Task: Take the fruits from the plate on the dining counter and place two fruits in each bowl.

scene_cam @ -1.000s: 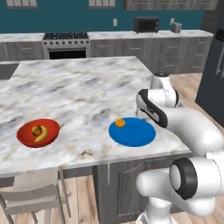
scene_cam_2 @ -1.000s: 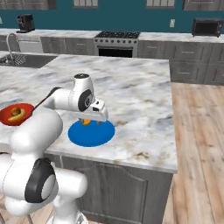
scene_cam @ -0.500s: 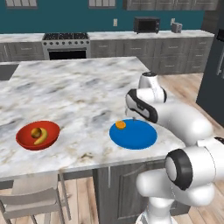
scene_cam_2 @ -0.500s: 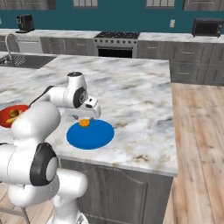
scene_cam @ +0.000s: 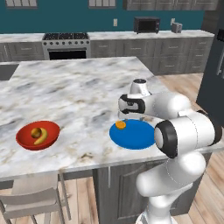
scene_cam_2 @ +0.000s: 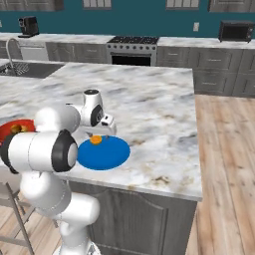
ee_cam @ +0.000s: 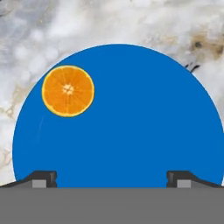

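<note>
Orange fruit [scene_cam: 120, 124], one item, on the blue plate [scene_cam: 135, 136] near its far-left edge; in the left base view we find it just below and beside the pincer [scene_cam: 124, 114], which hangs over the plate's rim. A red bowl [scene_cam: 26, 141] holding a banana [scene_cam: 42, 137] and a brownish fruit [scene_cam: 36, 132] lies well to the pincer's left on the marble counter [scene_cam: 65, 92].

Right base view: we log the orange [scene_cam_2: 96, 140] under the pincer [scene_cam_2: 101, 131], on the plate [scene_cam_2: 107, 155].

Hand view: fingertips [ee_cam: 42, 178] stand wide apart, gripping nothing; the orange [ee_cam: 68, 90] lies ahead, left of centre, on the plate [ee_cam: 144, 127].
</note>
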